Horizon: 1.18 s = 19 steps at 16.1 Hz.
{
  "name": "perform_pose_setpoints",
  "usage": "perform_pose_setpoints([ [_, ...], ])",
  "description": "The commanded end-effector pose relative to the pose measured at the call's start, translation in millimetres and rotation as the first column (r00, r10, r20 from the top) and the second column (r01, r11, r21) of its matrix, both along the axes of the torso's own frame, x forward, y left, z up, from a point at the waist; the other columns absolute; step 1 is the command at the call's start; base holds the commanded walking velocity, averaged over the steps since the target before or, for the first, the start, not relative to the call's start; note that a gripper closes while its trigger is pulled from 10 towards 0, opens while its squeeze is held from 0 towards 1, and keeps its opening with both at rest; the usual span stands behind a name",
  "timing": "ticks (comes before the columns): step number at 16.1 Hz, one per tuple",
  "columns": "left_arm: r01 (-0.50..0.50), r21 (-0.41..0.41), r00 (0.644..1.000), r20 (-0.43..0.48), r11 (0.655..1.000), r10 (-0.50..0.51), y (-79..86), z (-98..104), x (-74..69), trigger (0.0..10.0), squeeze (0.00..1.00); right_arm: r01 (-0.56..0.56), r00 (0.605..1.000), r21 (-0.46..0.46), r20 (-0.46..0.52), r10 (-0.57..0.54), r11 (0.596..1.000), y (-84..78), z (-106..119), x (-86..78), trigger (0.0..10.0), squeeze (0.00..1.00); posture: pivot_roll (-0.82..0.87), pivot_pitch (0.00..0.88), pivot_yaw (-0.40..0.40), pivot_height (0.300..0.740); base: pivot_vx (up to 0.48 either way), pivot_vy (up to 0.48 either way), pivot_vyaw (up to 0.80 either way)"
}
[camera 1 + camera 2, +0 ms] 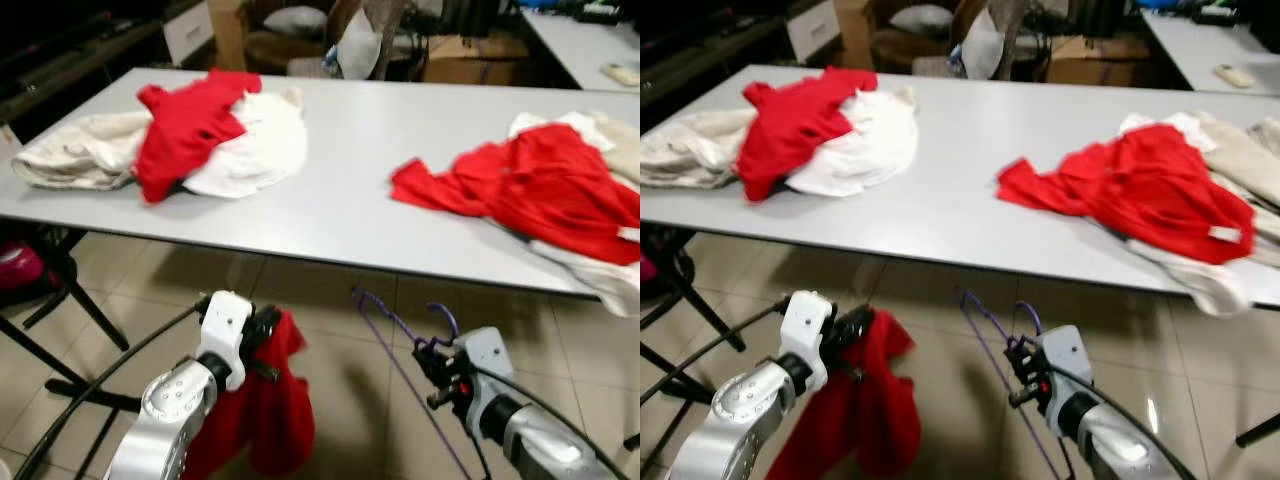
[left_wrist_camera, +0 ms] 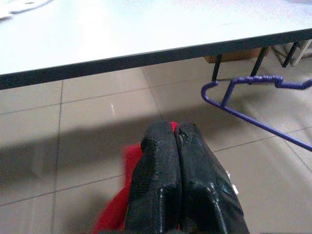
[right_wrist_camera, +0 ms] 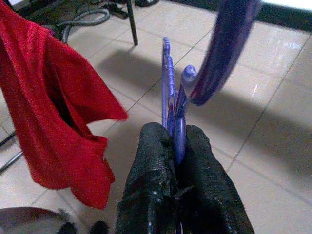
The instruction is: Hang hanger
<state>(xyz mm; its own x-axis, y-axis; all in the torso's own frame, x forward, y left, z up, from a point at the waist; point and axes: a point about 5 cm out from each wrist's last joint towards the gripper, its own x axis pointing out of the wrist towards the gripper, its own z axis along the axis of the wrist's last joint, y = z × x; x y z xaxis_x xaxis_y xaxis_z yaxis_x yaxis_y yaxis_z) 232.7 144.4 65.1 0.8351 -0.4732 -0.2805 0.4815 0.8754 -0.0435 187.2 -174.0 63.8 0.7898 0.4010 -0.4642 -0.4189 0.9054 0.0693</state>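
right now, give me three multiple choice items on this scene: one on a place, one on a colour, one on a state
1. Where is the white garment?
A. on the table
B. on the floor
C. on a chair

2. What colour is the hanger?
A. green
B. purple
C. yellow

3. What does the left gripper hold?
A. nothing
B. a hanger
C. a red cloth

Key:
1 A, it lies on the grey table under a red shirt.
2 B, the wire in the right gripper is purple.
3 C, its fingers are shut on the red cloth that hangs down from them.
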Motion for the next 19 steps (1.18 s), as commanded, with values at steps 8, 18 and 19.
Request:
perform_pose_setpoints([
  [8,0.035,-0.085,0.993,0.120,0.996,-0.025,-13.9,35.5,26.2,10.0,0.00,-0.221,0.968,0.001,0.120,0.219,0.975,-4.4,42.2,-1.9,10.0,0.00,-0.15,0.000,0.135,0.740,0.000,-0.180,0.00],
  [18,0.017,-0.248,0.960,0.276,0.969,0.054,-10.1,123.5,85.5,10.0,0.00,-0.418,0.856,0.043,0.355,0.377,0.907,-9.2,135.5,17.1,10.0,0.00,-0.15,0.000,0.113,0.740,0.234,0.000,-0.44],
  [19,0.024,-0.238,0.955,0.294,0.971,0.048,-8.2,131.5,92.3,10.0,0.00,-0.422,0.853,0.036,0.354,0.383,0.906,-10.9,137.6,18.4,10.0,0.00,-0.15,0.000,0.112,0.740,0.349,0.000,-0.46],
])
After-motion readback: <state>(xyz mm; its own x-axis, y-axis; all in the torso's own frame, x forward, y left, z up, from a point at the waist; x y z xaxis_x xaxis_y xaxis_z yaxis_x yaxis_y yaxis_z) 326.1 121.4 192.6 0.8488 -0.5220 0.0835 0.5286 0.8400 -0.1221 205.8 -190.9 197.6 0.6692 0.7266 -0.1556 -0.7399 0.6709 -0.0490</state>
